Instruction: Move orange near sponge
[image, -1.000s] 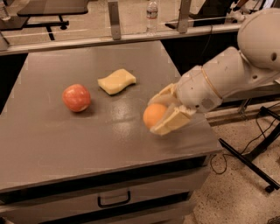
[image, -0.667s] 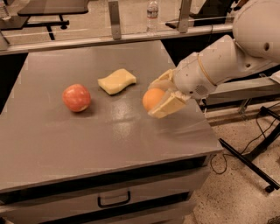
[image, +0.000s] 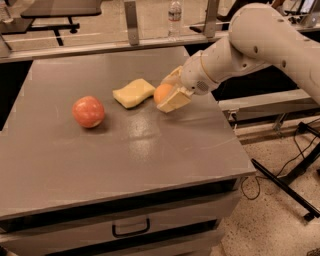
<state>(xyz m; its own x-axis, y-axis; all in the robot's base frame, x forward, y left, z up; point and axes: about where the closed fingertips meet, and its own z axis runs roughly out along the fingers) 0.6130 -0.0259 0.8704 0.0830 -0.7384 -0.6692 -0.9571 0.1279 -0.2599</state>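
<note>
The orange (image: 162, 93) is a bright round fruit held between the cream pads of my gripper (image: 169, 93), which is shut on it. It hangs just above the grey table (image: 165, 150), right beside the right end of the sponge (image: 133, 93). The sponge is a pale yellow wavy block lying flat at the table's middle back. The white arm reaches in from the upper right. The far side of the orange is hidden by the fingers (image: 175, 100).
A reddish-pink apple (image: 88, 111) sits on the table's left. A rail with a water bottle (image: 174, 17) runs behind the table. A drawer with a handle (image: 131, 229) is under the front edge. Black stand legs and cables (image: 290, 175) lie on the floor at right.
My gripper has carried the orange from the table's right side leftward and toward the back, ending next to the sponge. The apple and sponge have not moved.
</note>
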